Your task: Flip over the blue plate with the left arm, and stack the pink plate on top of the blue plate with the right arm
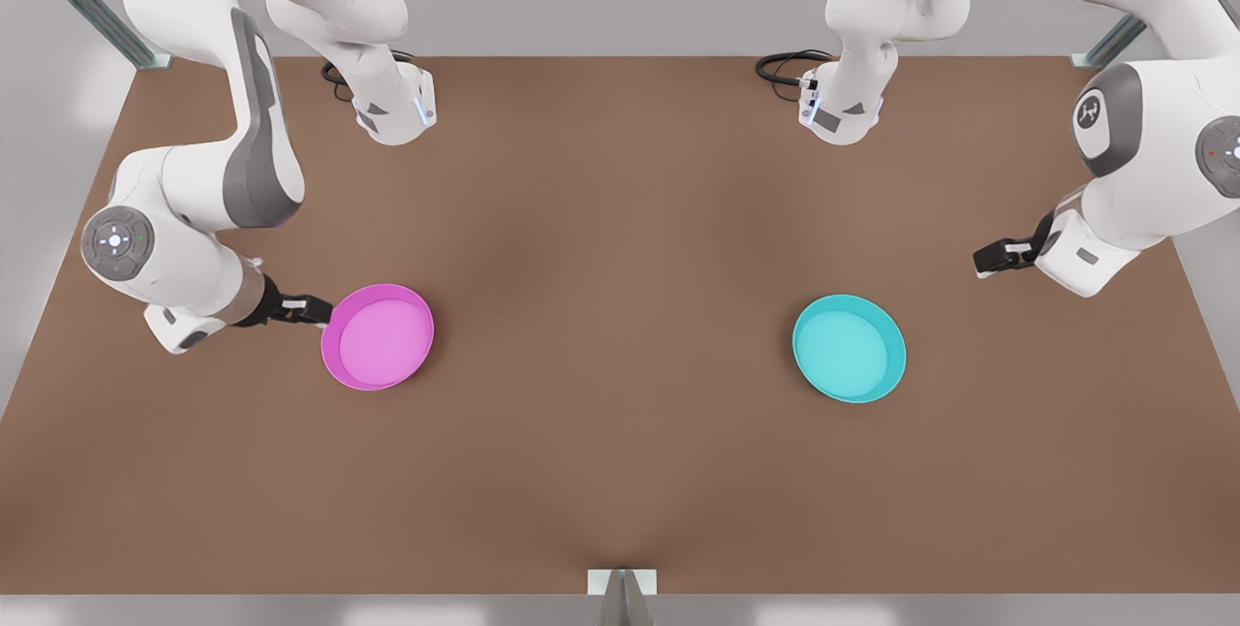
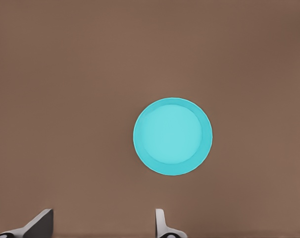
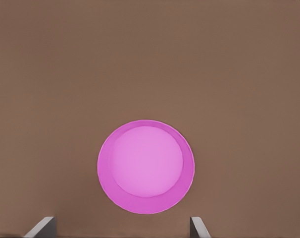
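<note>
The pink plate (image 1: 378, 336) lies hollow side up on the brown table at the front view's left. It also sits just ahead of the spread fingertips in the right wrist view (image 3: 146, 166). My right gripper (image 1: 316, 309) is open, raised well above the table, and grips nothing. The blue plate (image 1: 850, 348) rests hollow side up at the front view's right and appears in the left wrist view (image 2: 173, 136) too. My left gripper (image 1: 990, 258) hangs open and apart from it, toward the table's right edge, nothing between its fingers (image 2: 162, 225).
The brown table (image 1: 620, 219) stretches wide between the two plates. Black cables (image 1: 787, 67) coil at the arm bases along the back edge. A small metal bracket (image 1: 622, 585) sits at the middle of the front edge. Metal struts stand at the back corners.
</note>
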Available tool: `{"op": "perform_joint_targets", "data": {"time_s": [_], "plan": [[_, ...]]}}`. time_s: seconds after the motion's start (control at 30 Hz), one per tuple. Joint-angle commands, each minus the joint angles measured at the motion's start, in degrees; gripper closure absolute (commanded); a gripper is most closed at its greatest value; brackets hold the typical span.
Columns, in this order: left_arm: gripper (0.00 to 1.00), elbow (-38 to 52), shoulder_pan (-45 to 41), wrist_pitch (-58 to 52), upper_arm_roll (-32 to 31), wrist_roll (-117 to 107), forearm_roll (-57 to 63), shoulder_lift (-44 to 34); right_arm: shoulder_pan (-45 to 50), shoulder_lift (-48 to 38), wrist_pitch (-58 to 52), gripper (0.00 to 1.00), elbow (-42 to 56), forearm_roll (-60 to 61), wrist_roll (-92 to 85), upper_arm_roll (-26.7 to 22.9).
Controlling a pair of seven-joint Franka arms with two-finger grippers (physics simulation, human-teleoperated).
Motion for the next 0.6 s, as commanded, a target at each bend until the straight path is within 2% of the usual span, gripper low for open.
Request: {"op": "perform_joint_targets", "data": {"time_s": [0.0, 0.07, 0.17, 0.23, 0.37, 0.57], "plan": [[0.0, 0.0, -0.02, 0.0, 0.0, 0.0, -0.14, 0.0, -0.04, 0.0, 0.0, 0.0, 0.07, 0.18, -0.12, -0.02], [0.0, 0.0, 0.33, 0.0, -0.17, 0.18, -0.66, 0.96, -0.04, 0.08, 0.0, 0.0, -0.02, 0.53, -0.38, -0.02], [0.0, -0.26, 5.52, 0.87, 0.09, 13.62, -14.2, 11.06, -0.74, 4.3, -0.7, 0.0, -0.54, 0.36, -0.99, -0.02], [0.0, -3.15, 8.59, 9.13, 0.0, 23.98, -16.57, 15.55, -1.0, 7.03, -0.26, 0.0, 0.16, 0.44, 0.24, -0.11], [0.0, -16.96, 10.09, 26.89, -0.09, 32.26, -22.9, 15.64, -1.62, 7.82, -0.18, 0.0, 2.71, 0.27, -0.47, -0.2], [0.0, -18.1, 10.09, 30.32, -0.09, 33.13, -28.97, 21.97, -1.44, 8.26, 0.09, 0.0, 2.71, 1.94, -0.64, -0.11]]}}
